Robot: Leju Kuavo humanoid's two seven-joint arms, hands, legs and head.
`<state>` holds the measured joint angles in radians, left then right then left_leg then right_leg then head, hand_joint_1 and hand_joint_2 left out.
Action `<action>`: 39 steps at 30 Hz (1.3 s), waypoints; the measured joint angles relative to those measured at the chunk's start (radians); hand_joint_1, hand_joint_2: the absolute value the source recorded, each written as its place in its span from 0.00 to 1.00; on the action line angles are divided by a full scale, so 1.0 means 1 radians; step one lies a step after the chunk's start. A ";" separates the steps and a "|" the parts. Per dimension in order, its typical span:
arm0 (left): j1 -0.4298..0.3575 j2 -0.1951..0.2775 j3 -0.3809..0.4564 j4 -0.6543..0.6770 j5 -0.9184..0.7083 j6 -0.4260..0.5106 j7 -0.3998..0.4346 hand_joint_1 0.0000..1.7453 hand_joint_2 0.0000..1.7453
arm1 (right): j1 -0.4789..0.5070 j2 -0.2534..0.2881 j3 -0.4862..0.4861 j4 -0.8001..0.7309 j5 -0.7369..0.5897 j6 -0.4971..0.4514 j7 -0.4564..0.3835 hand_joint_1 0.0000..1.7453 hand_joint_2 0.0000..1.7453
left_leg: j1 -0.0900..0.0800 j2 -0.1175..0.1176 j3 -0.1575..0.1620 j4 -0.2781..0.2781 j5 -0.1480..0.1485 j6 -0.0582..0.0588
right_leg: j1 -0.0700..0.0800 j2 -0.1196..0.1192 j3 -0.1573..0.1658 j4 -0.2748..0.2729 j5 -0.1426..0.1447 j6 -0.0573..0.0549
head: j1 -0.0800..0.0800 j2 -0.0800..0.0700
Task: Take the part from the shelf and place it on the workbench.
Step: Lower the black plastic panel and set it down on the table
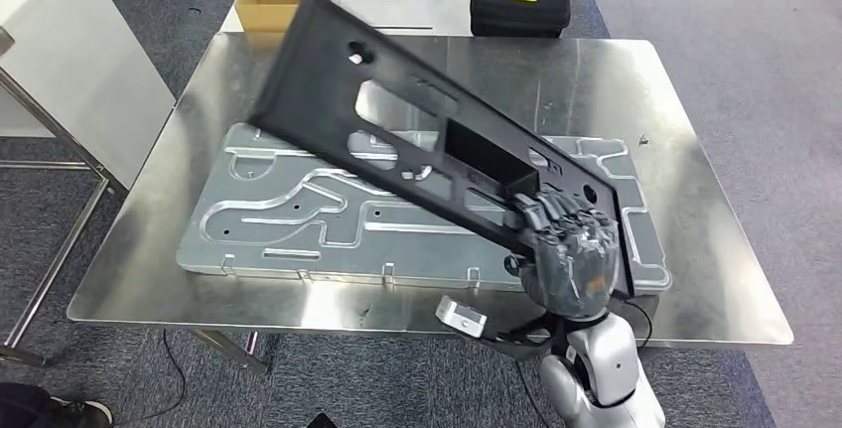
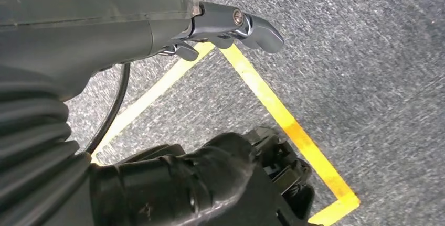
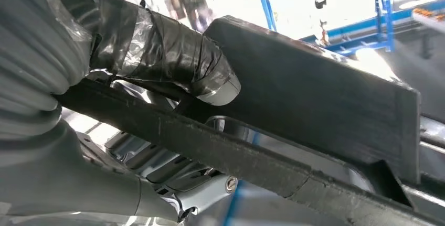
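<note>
Placement step: right hand (image 1: 568, 254) grips the black part (image 1: 417, 135) by its near end, tilted above the workbench (image 1: 695, 239). Left hand (image 2: 231, 24) hangs empty, fingers apart. Next: lower part flat onto the workbench

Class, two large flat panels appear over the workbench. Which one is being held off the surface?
The black panel, tilted and gripped by the right hand; the silver grooved plate lies flat on the workbench.
</note>
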<state>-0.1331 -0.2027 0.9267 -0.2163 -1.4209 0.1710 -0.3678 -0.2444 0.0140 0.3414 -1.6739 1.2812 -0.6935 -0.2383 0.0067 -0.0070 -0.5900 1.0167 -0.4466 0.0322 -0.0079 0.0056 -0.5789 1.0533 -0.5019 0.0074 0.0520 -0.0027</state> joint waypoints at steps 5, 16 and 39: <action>-0.017 -0.006 -0.025 0.000 -0.019 -0.005 0.018 0.00 0.00 | -0.104 -0.003 0.048 0.104 0.199 0.000 0.144 1.00 1.00 | 0.000 0.002 0.003 -0.003 0.000 0.016 | -0.006 -0.001 -0.138 0.259 -0.098 0.012 | 0.000 0.000; -0.039 -0.015 -0.076 0.000 -0.037 -0.022 0.046 0.00 0.00 | -0.442 -0.091 0.428 0.432 0.205 0.084 0.523 1.00 1.00 | -0.001 0.001 -0.020 0.041 -0.031 -0.025 | -0.003 -0.003 -0.035 -0.017 0.052 -0.020 | -0.001 0.000; -0.047 -0.017 -0.104 0.000 -0.037 -0.032 0.059 0.00 0.00 | -0.533 -0.069 0.596 0.787 0.205 0.103 0.510 1.00 1.00 | 0.002 -0.003 -0.018 0.007 0.008 0.009 | -0.004 -0.006 -0.118 0.130 0.018 0.006 | 0.000 0.000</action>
<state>-0.1806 -0.2195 0.8223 -0.2163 -1.4582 0.1387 -0.3091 -0.7771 -0.0546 0.9376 -0.8870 1.4862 -0.5903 0.2720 0.0088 -0.0096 -0.6084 1.0238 -0.4387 0.0415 -0.0122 -0.0006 -0.6971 1.1836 -0.4843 0.0135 0.0520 -0.0027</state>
